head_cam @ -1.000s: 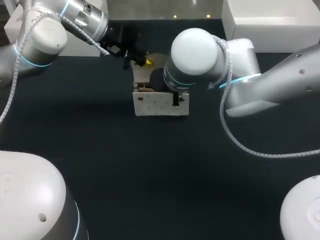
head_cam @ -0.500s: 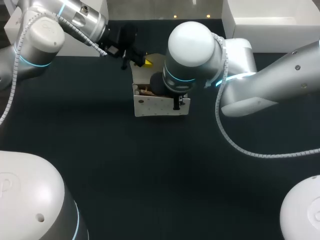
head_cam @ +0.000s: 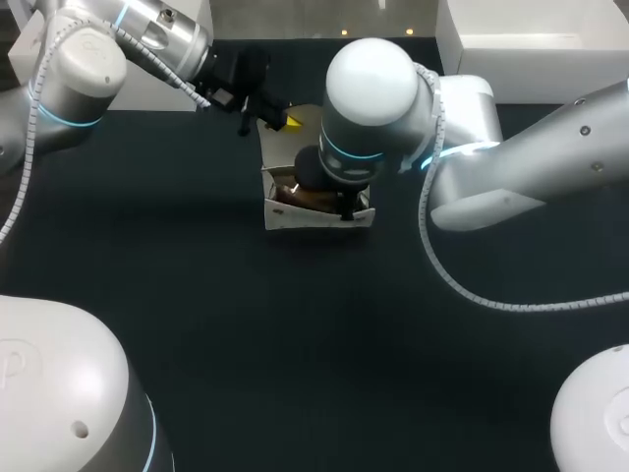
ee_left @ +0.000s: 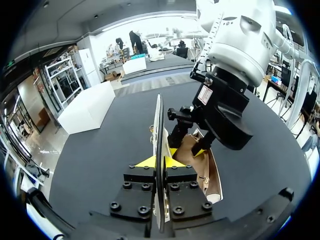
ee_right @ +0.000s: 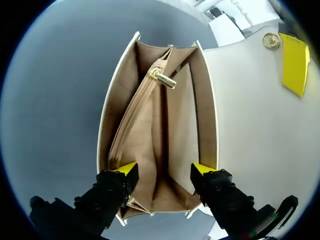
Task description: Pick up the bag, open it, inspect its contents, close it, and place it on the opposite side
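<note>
One bag (head_cam: 316, 212) stands near the desk's far edge, midway across, mouth open. From above, the right arm (head_cam: 373, 98) hides part of it. Its raised flap (ee_right: 250, 125) is pinched by the left gripper (ee_left: 160, 161). Over the mouth hangs the right gripper (ee_right: 165, 170), fingers spread. Inside the bag is one zip pull (ee_right: 162, 79); on the flap, one brass stud (ee_right: 271, 41).

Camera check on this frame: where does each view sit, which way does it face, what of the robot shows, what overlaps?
Head: fixed above and behind, looking down on the table; left arm and right arm both reach the bag.
Left wrist: on the left arm, looking along the left gripper, shut on the flap; right gripper ahead.
Right wrist: on the right arm, looking down into the open bag; its fingers spread at the mouth.
Shared: all see the bag; each wrist view catches the other gripper.
</note>
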Robot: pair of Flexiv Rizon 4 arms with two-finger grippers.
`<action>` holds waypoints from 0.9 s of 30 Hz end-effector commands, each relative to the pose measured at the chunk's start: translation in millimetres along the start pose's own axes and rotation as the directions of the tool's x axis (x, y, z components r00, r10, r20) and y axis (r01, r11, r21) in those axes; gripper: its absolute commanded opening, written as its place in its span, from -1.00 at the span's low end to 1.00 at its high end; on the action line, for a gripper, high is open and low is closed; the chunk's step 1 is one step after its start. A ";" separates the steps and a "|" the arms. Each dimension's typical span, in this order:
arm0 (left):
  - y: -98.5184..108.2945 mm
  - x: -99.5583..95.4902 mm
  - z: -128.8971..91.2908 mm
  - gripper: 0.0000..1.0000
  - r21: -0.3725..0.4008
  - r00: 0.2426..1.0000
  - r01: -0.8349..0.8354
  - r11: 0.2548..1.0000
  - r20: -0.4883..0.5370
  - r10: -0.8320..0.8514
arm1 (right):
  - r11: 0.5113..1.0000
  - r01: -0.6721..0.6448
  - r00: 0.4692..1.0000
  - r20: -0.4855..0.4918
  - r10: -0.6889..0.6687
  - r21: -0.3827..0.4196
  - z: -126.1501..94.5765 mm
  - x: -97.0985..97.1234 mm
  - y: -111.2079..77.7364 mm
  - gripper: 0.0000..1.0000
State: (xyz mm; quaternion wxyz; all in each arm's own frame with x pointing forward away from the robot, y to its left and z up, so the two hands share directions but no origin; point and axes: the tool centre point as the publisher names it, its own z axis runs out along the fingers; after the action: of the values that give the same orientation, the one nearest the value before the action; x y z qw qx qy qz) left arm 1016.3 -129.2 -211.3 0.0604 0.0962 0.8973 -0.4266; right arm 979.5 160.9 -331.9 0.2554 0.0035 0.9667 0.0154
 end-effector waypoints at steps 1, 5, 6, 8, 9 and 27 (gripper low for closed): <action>0.7 -1.2 0.5 -1.00 0.004 1.000 -0.003 1.000 -0.005 0.003 | 1.000 -0.001 1.000 -0.004 0.001 0.005 8.0 2.1 -0.4 1.00; 0.9 -0.7 0.7 -1.00 0.003 1.000 -0.004 1.000 -0.008 0.004 | 1.000 -0.006 1.000 -0.003 0.006 0.005 8.6 1.0 -0.1 1.00; 1.0 -0.5 0.7 -1.00 0.003 1.000 -0.004 1.000 -0.008 0.004 | 1.000 -0.007 1.000 -0.003 0.007 0.005 8.6 0.7 0.0 1.00; 1.4 -0.2 0.9 -1.00 0.003 1.000 -0.004 1.000 -0.009 0.004 | 1.000 -0.008 1.000 -0.001 0.008 0.004 8.7 0.3 0.2 1.00; 1.4 -0.1 1.0 -1.00 0.003 1.000 -0.004 1.000 -0.009 0.004 | 1.000 -0.009 1.000 -0.001 0.009 0.004 8.7 0.2 0.3 1.00; 1.9 1.0 1.8 -1.00 0.001 1.000 -0.005 1.000 -0.008 0.005 | 1.000 -0.011 1.000 0.003 0.011 0.002 8.6 -3.1 1.2 1.00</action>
State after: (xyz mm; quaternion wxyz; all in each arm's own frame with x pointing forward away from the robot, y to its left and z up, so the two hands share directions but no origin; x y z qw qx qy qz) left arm 1015.0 -129.8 -213.1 0.0582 0.0998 0.8979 -0.4248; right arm 984.3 163.1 -328.9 0.2559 0.0087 0.9665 0.0182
